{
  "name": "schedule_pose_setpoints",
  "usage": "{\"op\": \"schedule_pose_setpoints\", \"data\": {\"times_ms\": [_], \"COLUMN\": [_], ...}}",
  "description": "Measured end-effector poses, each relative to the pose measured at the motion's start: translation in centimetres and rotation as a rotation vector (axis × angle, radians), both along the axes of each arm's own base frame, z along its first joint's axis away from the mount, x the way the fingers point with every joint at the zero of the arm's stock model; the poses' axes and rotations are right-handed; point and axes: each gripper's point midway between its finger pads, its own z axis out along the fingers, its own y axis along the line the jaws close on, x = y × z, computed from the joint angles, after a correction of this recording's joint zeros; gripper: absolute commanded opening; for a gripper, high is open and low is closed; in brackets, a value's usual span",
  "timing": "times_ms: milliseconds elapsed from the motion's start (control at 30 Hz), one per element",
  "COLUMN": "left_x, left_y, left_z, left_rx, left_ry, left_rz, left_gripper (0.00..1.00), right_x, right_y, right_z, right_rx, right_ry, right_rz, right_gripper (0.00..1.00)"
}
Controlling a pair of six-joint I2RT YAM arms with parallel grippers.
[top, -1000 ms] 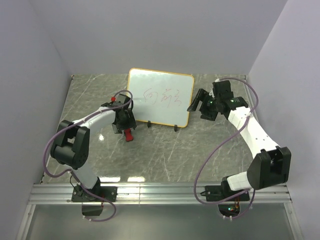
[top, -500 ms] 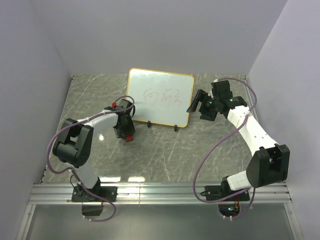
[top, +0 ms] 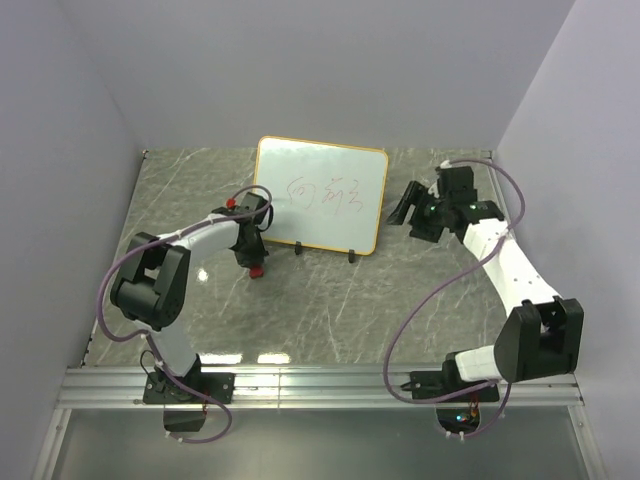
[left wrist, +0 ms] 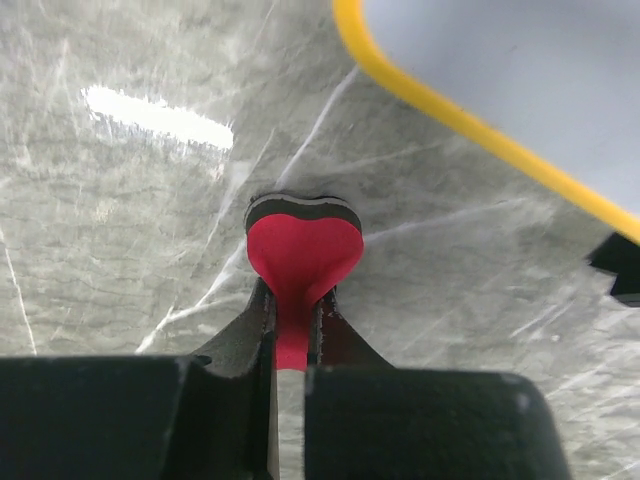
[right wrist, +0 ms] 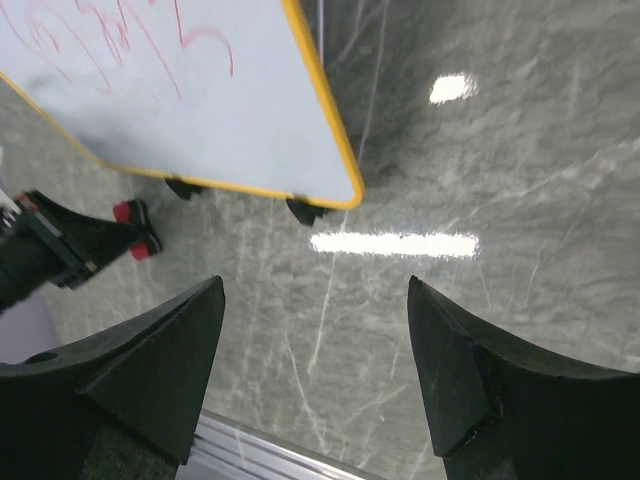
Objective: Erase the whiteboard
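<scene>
Covering about a third of the top view, the grey marble-look surface [top: 330, 300] carries everything. The whiteboard [top: 320, 195] is the biggest loose thing on it. It sits at abt 12 o'clock from the middle of the surface, toward the far wall, w/ its yellow-orange rim mostly visible. Red writing [top: 335, 193] is on the white face, more to the right half. Two small black feet [top: 349, 256] are at its near edge.

The left arm bends from its base at 7 o'clock & reaches in to the board's near-left corner. The right arm goes up the right side.

The right claw [top: 408, 205] is at 3 o'clock from the board, near its right edge but apart from it. In the right wrist view its two fingers [right wrist: 150, 370] are spread wide w/ nothing between them, and the board's corner w/ both feet shows beyond them at 12 o'clock.

The left claw [left wrist: 292, 310] is at abt 7 o'clock from the board, just beside the near-left corner. It is pinching the eraser [left wrist: 303, 250], a small red piece w/ a black layer on the far end. In the left wrist view the yellow rim passes at 1 o'clock from the eraser, not touching it. If the eraser touches the surface, I cannot tell.
</scene>
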Motion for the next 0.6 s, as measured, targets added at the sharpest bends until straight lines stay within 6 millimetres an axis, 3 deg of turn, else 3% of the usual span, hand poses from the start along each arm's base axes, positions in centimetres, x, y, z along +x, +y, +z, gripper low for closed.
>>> {"op": "schedule_pose_setpoints", "data": {"times_ms": [133,267,400,500,600], "left_x": [1.6,5.2,7.7,7.9,7.2], "left_y": [-0.9,-3.3,-5.2,-5.8,-5.9], "left_z": [2.4,7.7,12.3,13.4,13.1], "left_rx": [-0.001,-0.040,-0.085,-0.092,-0.083], "left_ry": [-0.040,-0.161,-0.274,-0.290,-0.266], "left_rz": [-0.023,-0.062,-0.084,-0.095,-0.105], "left_gripper": [0.00,0.00,0.00,0.00,0.00], "right_x": [3.4,9.3,14.1,15.8,17.6], "right_y": [-1.9,-2.8,-1.9,-1.3,-0.9], "right_z": [2.2,5.0,6.3,5.6,4.9], "right_rx": [0.073,0.148,0.203,0.233,0.249], "right_ry": [-0.047,-0.132,-0.210,-0.217,-0.212], "right_rz": [-0.065,-0.090,-0.049,-0.023,-0.001], "right_gripper": [0.79,0.79,0.79,0.79,0.77]}}
